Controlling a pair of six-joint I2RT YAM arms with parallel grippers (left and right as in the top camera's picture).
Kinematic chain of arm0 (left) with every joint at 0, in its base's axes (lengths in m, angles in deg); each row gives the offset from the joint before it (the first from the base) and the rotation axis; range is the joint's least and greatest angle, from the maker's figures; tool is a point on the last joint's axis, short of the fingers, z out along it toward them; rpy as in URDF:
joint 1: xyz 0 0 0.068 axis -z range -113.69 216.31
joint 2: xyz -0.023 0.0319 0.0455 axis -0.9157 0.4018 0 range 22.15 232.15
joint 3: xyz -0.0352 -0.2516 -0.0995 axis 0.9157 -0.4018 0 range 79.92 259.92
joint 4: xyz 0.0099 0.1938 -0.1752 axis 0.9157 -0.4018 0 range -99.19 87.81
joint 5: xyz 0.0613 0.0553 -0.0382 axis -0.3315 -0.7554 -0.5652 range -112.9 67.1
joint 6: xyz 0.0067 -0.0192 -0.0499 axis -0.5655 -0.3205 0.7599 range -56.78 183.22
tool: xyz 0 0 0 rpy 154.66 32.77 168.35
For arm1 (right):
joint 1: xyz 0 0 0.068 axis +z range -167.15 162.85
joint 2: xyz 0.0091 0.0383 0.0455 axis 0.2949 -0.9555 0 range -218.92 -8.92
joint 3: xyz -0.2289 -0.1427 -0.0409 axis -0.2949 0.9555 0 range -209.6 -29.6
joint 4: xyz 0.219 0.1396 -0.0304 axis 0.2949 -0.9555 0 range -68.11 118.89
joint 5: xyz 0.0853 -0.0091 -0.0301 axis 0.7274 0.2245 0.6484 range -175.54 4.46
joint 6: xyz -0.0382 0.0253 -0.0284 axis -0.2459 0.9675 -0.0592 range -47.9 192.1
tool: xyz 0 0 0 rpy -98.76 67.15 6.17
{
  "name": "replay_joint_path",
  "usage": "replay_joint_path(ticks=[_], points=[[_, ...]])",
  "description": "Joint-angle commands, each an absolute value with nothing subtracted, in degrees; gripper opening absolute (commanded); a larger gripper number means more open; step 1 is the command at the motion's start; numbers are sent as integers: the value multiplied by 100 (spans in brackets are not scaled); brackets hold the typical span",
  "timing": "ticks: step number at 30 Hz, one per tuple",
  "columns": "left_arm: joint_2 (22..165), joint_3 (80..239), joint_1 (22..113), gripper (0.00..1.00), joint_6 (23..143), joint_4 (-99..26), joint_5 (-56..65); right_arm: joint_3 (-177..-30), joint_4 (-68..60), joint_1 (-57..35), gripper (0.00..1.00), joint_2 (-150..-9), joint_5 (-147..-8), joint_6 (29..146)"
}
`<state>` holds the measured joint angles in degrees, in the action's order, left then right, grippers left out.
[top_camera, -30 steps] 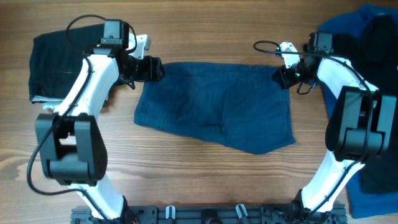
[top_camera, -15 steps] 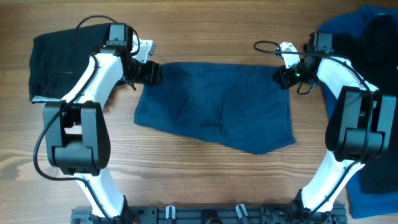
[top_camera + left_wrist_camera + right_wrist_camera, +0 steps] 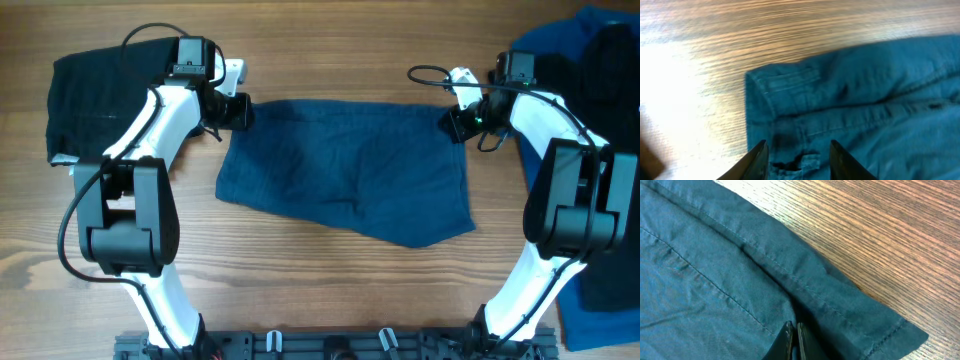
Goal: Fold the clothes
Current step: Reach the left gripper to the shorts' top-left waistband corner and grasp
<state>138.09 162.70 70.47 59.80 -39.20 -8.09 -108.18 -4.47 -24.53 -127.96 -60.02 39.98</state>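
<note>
Dark navy-blue shorts (image 3: pixel 350 170) lie spread flat in the middle of the wooden table. My left gripper (image 3: pixel 240 112) is at their top-left corner. In the left wrist view its fingers (image 3: pixel 797 160) are open, straddling the waistband corner (image 3: pixel 790 100) near a belt loop. My right gripper (image 3: pixel 455 124) is at the top-right corner. In the right wrist view its fingers (image 3: pixel 794 337) are pressed together on a crease of the shorts (image 3: pixel 715 280) by the hem.
A black garment (image 3: pixel 90 100) lies at the far left behind my left arm. A pile of brighter blue (image 3: pixel 560 50) and black (image 3: pixel 615 60) clothes lies at the right edge. Bare wood shows in front of the shorts.
My left gripper has shifted slightly left, to the very corner of the shorts, and its arm has swung. The right arm and the shorts have not moved.
</note>
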Motion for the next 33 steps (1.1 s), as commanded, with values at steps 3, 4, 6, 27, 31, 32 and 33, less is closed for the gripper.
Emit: replay_joint_path(ticks=[3, 4, 6, 27, 31, 32, 33], points=[[13737, 16392, 7273, 57, 7121, -3887, -1937, -10899, -462, -2414, 5, -12914, -5849, 4079], [13739, 16392, 7312, 59, 7132, -3879, -1981, -10899, -465, -2414, 4, -12914, -5849, 4079], [13745, 16392, 7380, 59, 7182, -3872, -1981, -10899, -467, -2414, 4, -12914, -5849, 4079], [14054, 16392, 7408, 49, 5923, -3708, -2188, -10897, -493, -2414, 5, -12914, -5849, 4079], [13901, 16423, 7408, 68, 4850, -3710, -2188, -10897, -502, -2414, 5, -12914, -5849, 4077], [13789, 16480, 7408, 78, 4629, -3708, -2190, -10897, -502, -2414, 6, -12914, -5849, 4079], [13673, 16534, 7408, 89, 4410, -3706, -2179, -10897, -500, -2414, 5, -12914, -5849, 4077]])
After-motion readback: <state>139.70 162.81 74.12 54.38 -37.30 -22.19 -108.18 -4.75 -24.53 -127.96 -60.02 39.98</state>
